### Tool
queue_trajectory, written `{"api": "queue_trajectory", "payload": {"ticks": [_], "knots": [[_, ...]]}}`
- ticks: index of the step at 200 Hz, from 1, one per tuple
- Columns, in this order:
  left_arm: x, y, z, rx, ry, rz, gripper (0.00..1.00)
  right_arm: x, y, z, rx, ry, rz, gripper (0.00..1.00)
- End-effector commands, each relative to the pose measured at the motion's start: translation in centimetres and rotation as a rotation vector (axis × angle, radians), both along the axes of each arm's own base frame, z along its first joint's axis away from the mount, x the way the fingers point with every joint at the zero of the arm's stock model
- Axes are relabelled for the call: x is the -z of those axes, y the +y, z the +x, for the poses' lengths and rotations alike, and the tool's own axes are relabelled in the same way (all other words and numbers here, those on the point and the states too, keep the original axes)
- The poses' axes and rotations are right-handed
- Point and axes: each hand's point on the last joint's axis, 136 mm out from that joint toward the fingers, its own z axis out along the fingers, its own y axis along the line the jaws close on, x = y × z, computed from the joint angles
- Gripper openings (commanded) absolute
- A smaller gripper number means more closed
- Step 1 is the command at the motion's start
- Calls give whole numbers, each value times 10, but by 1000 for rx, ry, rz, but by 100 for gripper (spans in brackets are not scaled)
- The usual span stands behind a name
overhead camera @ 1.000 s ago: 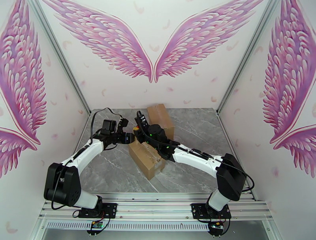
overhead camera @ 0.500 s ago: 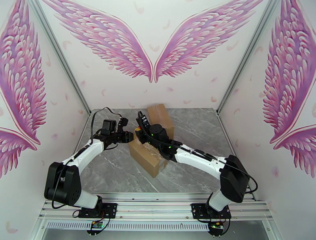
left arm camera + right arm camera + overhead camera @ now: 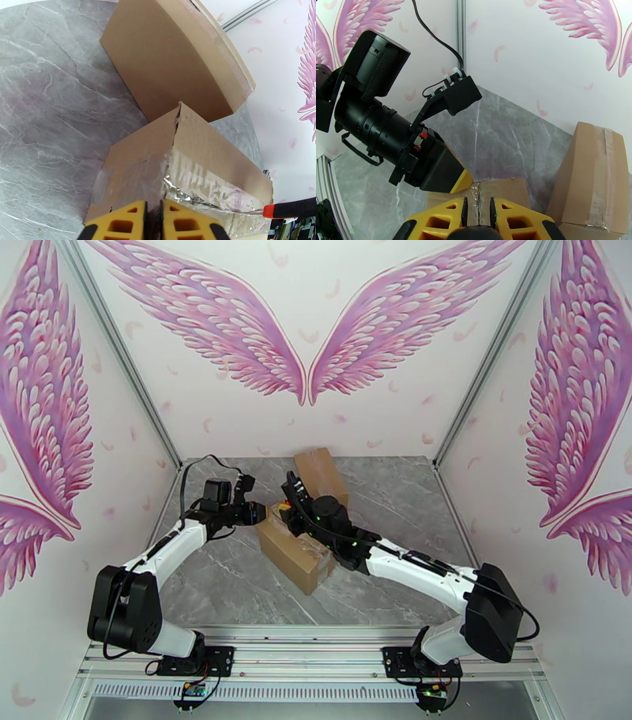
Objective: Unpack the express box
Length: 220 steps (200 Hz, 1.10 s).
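Box (image 3: pixel 289 556) lies on the grey marble tabletop (image 3: pixel 229 587) about midway between the near and far edges, a little left of centre. Its long side runs slantwise from near-centre toward the far left. Clear tape (image 3: pixel 185 181) on its far-left end is crumpled and partly lifted, and the cardboard seam there is torn open a little.

Both arms meet at that end. The left tool (image 3: pixel 153 215) sits right against the taped end with its yellow fingers slightly apart and a narrow gap between them; whether any tape is pinched in the gap cannot be told. The right tool (image 3: pixel 478 213) hovers over the same end from the other side, just beside the left one, its fingers closed on a red-handled cutter (image 3: pixel 290 209). The cutter's metal tip reaches into the loose tape.

Beyond them a second box (image 3: pixel 322 470) stands at the far edge, near its middle. It is taped shut and close to the first box.
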Motion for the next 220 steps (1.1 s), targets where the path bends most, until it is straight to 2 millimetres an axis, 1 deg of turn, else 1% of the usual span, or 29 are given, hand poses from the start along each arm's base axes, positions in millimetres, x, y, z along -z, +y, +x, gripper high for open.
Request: {"api": "queue_trajectory", "payload": {"ticks": [1,17,44,100,132,176,220], "knots": [[59,43,-8,-161,149,185,14,7,-4,-20,-54,27,-20,0],[59,44,-10,-161,148,194,13,7,-8,-24,-54,26,-19,0],[56,46,-10,-175,140,200,13,1,-16,-32,-60,16,1,0],[54,48,-12,-192,138,205,12,9,-35,-44,-44,33,-3,0],[52,48,-13,-197,132,204,11,9,-48,-50,-24,29,2,0],[54,51,-14,-206,140,217,10,4,-64,-59,-5,9,24,0],[56,54,-16,-224,149,229,9,5,-82,-68,22,-6,49,0]]}}
